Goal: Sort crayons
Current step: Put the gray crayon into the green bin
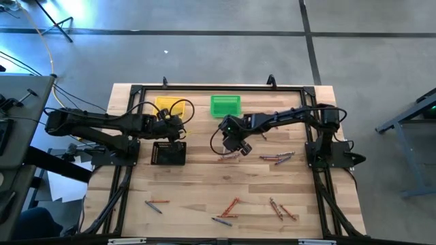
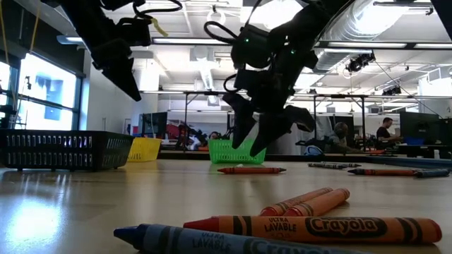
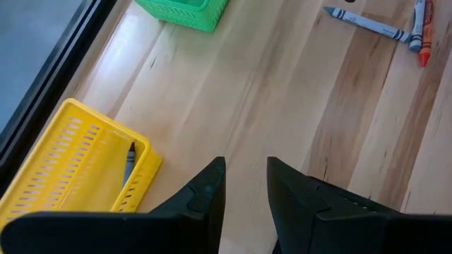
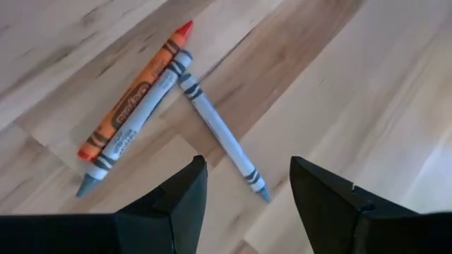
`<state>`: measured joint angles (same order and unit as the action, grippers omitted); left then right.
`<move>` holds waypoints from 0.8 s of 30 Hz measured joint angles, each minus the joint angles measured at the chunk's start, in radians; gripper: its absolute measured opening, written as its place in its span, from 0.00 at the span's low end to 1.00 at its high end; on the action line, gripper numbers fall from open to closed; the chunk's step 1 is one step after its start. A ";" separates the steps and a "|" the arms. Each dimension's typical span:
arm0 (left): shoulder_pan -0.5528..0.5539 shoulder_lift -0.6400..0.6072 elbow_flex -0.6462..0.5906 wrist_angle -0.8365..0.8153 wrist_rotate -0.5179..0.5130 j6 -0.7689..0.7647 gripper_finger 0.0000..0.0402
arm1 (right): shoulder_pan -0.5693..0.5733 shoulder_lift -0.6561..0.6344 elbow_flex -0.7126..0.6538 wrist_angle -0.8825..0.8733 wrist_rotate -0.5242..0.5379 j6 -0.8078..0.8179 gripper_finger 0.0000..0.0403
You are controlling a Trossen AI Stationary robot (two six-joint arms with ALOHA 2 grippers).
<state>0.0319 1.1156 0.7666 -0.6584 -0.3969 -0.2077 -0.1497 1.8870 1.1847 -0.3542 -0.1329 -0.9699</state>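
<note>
**benchrat:** So which step is this? Nearest the low camera, an orange crayon [image 2: 311, 228] and a blue one [image 2: 212, 242] lie on the desk [image 1: 204, 184], untouched.

**meshbin_mike:** Looks like picking to me. Mid-desk, the right gripper [image 4: 247, 190] hovers jaws-down, jaws wide apart and empty, over three crayons [image 4: 162, 106]: one orange, two grey, touching. Next it needs to drop and straddle just one, probably the grey one [image 4: 222, 135] angled apart.

**benchrat:** And the left?

**meshbin_mike:** The left gripper [image 3: 246, 190] waits further back by the yellow bin [image 3: 70, 169], which has a grey crayon [image 3: 130, 161] inside. Jaws slightly apart, holding nothing. The green bin [image 1: 225, 105] sits farthest.
</note>
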 joint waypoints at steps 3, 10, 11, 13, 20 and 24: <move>0.000 0.000 0.000 0.000 0.000 -0.001 0.22 | 0.000 0.007 0.001 0.015 -0.009 0.000 0.49; 0.000 0.000 0.000 0.000 0.000 -0.009 0.22 | 0.000 0.066 0.001 0.015 -0.054 -0.011 0.49; 0.000 0.000 0.000 0.001 0.000 -0.010 0.22 | 0.000 0.070 0.001 0.019 -0.055 -0.016 0.49; 0.000 0.000 0.000 0.000 0.000 -0.017 0.22 | 0.000 0.076 0.002 0.025 -0.059 -0.023 0.49; 0.000 0.000 0.000 0.001 0.000 -0.024 0.22 | -0.001 0.077 0.002 0.022 -0.055 0.026 0.48; 0.000 0.000 0.000 0.001 0.000 -0.026 0.22 | -0.001 0.078 0.002 0.004 -0.055 0.072 0.40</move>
<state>0.0319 1.1160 0.7666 -0.6575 -0.3965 -0.2340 -0.1505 1.9645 1.1866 -0.3507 -0.1880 -0.8976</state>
